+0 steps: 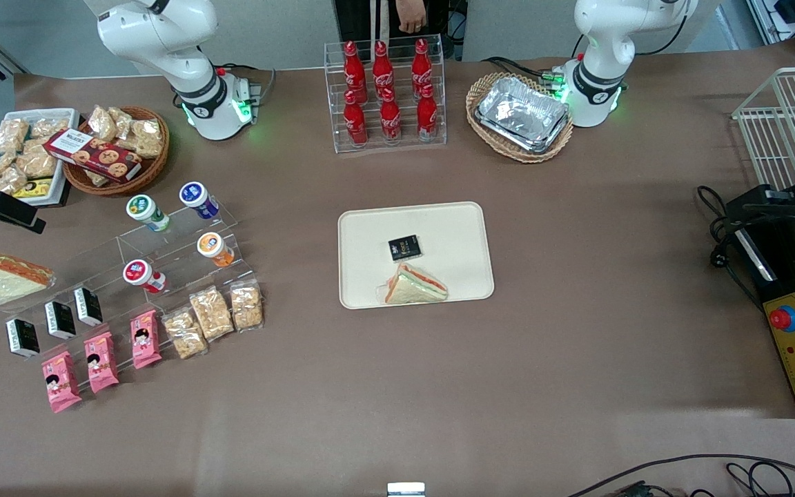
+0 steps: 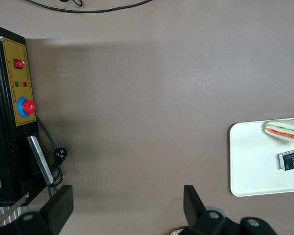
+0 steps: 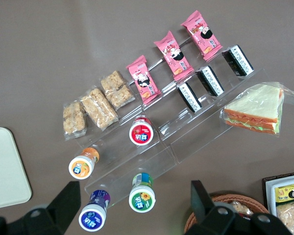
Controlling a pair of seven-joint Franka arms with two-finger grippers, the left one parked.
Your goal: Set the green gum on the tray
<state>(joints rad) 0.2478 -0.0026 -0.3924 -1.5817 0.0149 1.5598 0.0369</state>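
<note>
A: Start with the biggest thing.

B: The brown matte table (image 1: 577,331). At its middle lies the tray (image 1: 370,228), flat, cream-beige, rounded corners, low rim. On it sit a wrapped triangular sandwich (image 1: 416,285) and a small black packet (image 1: 404,248).

A: And toward the working arm's end?

B: A clear stepped acrylic stand (image 1: 183,241) carries four small round bottles. The green gum (image 1: 146,211) stands on the upper step, farthest from the front camera, just beside the blue-lidded bottle (image 1: 198,199). Its lid is wide and white-rimmed with a yellow mark; the body is greenish.

A: Where is the gripper?

B: The gripper (image 3: 135,205) hangs above the stand with its two dark fingers (image 3: 66,200) spread wide apart and nothing between them. In the right wrist view the green gum (image 3: 141,195) shows between the fingers, below them and untouched.

A: Smaller things?

B: One step down stand the orange-lidded bottle (image 1: 214,248) and a red-lidded bottle (image 1: 143,275). Nearer the front camera lie three crinkly clear bags of puffed snacks (image 1: 212,315), three glossy pink packets (image 1: 101,361) and three small black boxes (image 1: 59,319).
</note>
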